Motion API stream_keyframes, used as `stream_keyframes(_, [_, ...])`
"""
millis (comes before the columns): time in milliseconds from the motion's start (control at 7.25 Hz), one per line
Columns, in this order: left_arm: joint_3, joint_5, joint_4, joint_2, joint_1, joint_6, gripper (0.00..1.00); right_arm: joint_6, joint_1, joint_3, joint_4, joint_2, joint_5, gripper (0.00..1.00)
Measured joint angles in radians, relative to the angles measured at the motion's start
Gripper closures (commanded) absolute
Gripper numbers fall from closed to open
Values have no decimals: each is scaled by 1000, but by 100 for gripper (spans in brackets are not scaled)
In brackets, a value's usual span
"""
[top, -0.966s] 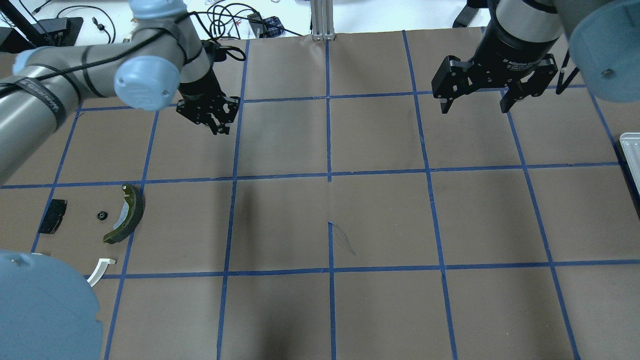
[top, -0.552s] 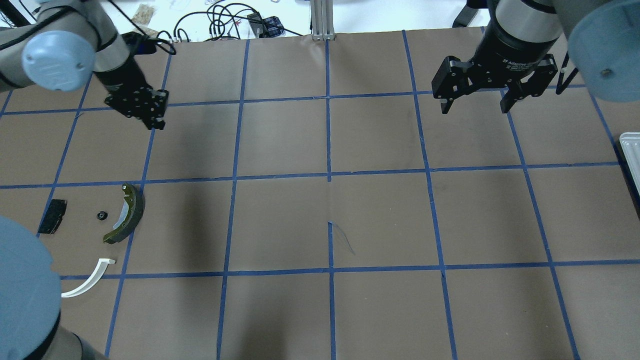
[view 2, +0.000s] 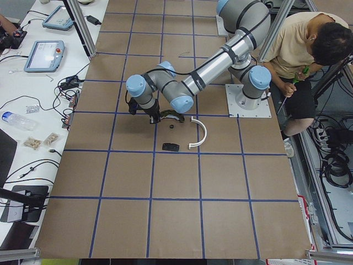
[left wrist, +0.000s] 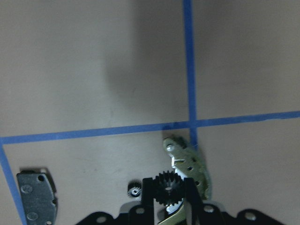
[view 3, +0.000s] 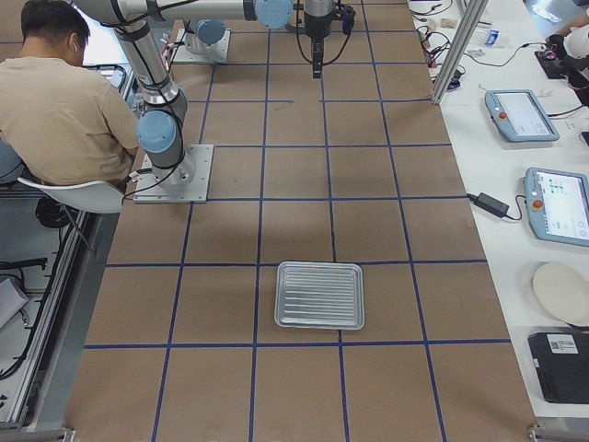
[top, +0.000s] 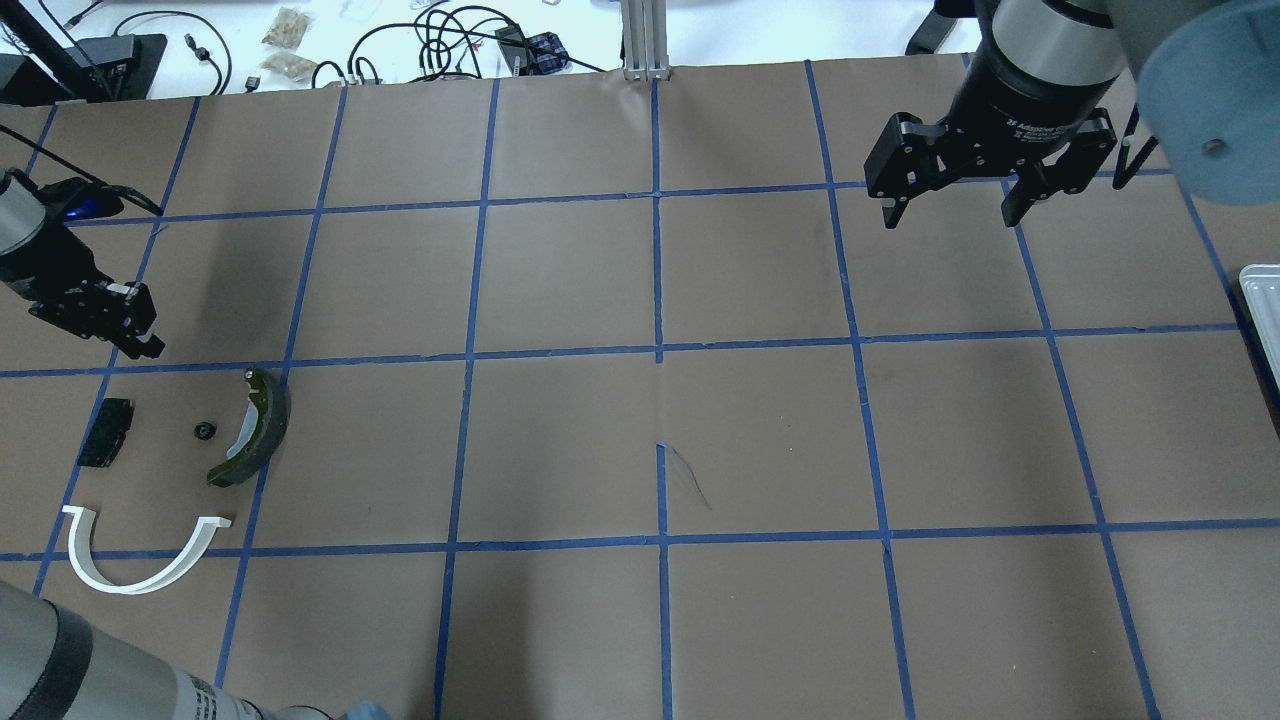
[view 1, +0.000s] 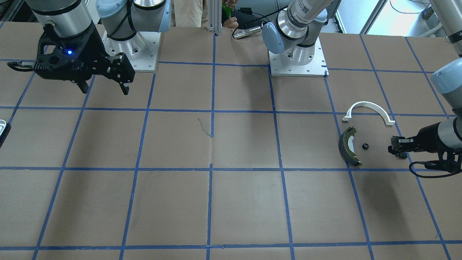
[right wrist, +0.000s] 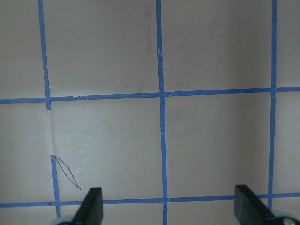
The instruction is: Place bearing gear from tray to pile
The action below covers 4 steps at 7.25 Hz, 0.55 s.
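Note:
My left gripper (left wrist: 168,190) is shut on the bearing gear (left wrist: 168,180), a small black toothed wheel between the fingertips. In the overhead view the left gripper (top: 143,338) hovers just beyond the pile. The pile holds a dark brake shoe with an olive inner face (top: 255,428), a black pad (top: 106,432), a white arc bracket (top: 135,572) and a tiny black gear (top: 203,431) lying on the table. My right gripper (top: 950,212) is open and empty at the far right. The ribbed metal tray (view 3: 320,295) lies empty.
The table is brown paper with a blue tape grid (top: 658,352). The tray's corner (top: 1262,300) shows at the overhead view's right edge. Cables and small items (top: 460,40) lie beyond the table's far edge. A seated person (view 2: 309,61) is beside the robot base.
My left arm has swung from the back middle of the table leftward and nearer, ending at the pile's far edge. The white arc is now uncovered. The right arm has not moved.

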State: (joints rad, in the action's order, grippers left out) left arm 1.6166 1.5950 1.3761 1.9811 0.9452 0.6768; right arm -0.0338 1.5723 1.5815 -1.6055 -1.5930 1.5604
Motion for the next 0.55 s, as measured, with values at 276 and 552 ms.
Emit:
stream_keyframes(276, [98, -3, -70, -10, -22, 24, 100, 0, 0, 1, 0, 0, 0, 0])
stream_keyframes(552, [178, 1, -155, -19, -28, 36, 100, 0, 0, 2, 1, -1, 1, 0])
